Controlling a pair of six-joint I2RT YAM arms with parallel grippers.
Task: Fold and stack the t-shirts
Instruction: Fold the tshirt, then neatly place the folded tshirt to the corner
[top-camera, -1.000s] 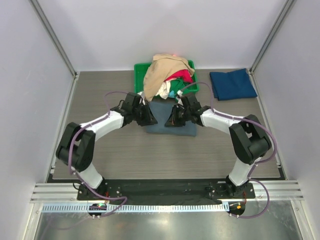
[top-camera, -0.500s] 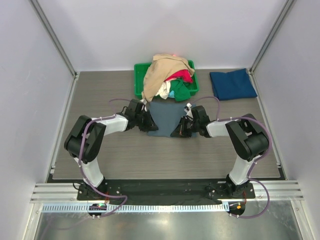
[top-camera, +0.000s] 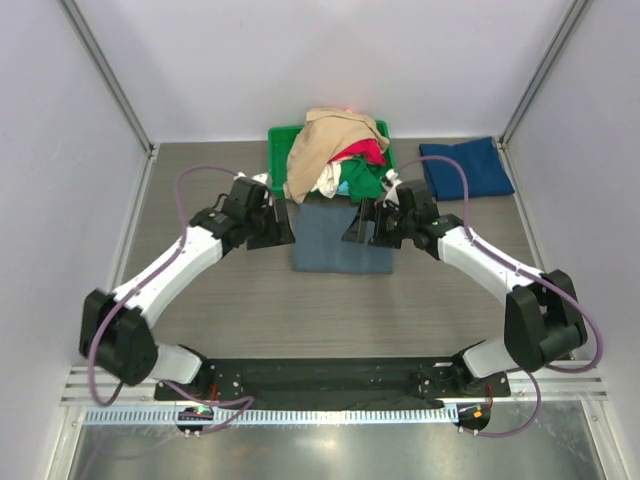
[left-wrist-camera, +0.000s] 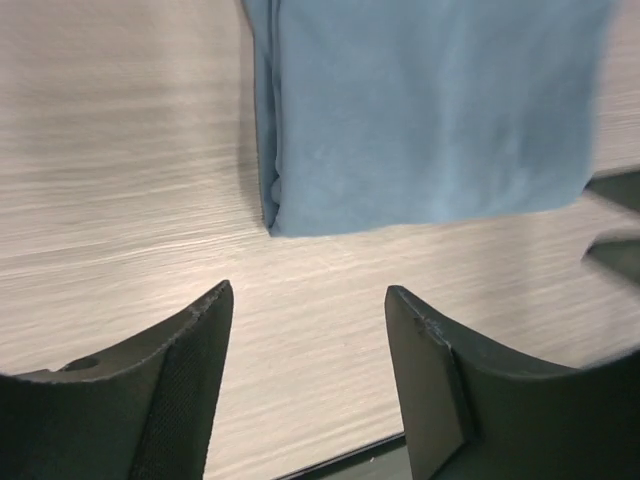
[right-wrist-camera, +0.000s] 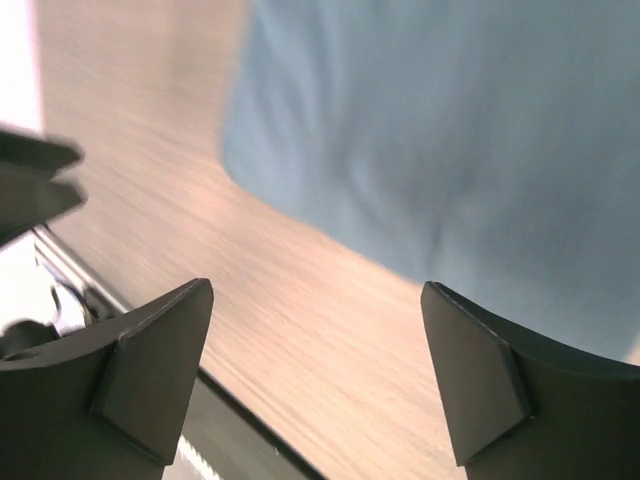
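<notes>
- Fingers of the left tool stand spread wide with nothing between them. They hang over bare table, with a corner of the folded slate grey-blue t-shirt just ahead.
- The right tool is likewise spread and empty, above the shirt's right half. Its own view is blurred, but it is clear of the cloth.
- The slate shirt lies as a tidy rectangle mid-table. Its far edge meets the heap spilling from the green bin.
- That heap has a tan t-shirt on top, with a red t-shirt, a green t-shirt and white cloth beneath.
- A dark navy-teal t-shirt lies folded flat at the far right, well apart from the slate one.
- Step in hand: the slate shirt's fold looks finished, so stacking seems due.
- The next move probably calls for both tools to pinch all layers at opposite edges. They would then carry the bundle level onto the navy shirt with edges matched, or the fold may sag open.
</notes>
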